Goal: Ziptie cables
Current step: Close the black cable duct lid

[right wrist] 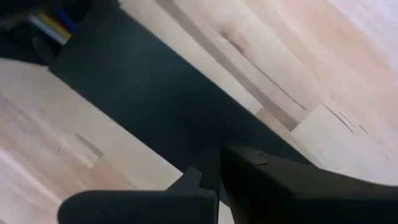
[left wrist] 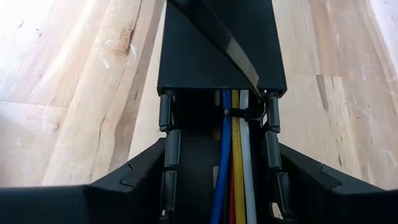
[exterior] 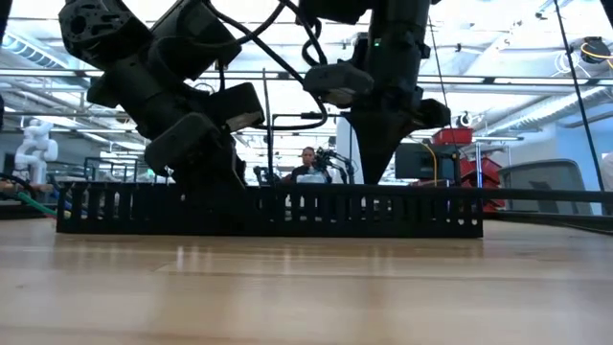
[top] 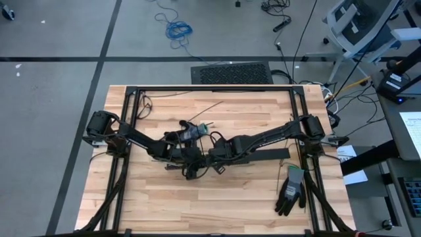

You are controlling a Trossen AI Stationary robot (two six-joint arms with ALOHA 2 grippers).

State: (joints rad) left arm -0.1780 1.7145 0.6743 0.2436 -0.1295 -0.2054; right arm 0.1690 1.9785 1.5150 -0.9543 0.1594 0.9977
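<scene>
Cables (left wrist: 235, 162), blue, yellow, white and red, lie inside the black slotted duct (left wrist: 217, 56), a black tie round them near its cover. Thin, limp, slippery-looking: best pinched beside that tie. The left hand grips the duct's sides; the right hovers over the duct, grip unclear.

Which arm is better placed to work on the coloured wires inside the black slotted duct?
Left. Its gripper straddles the black slotted duct directly over the blue, yellow and white wires; the right gripper sits at the covered part.
</scene>
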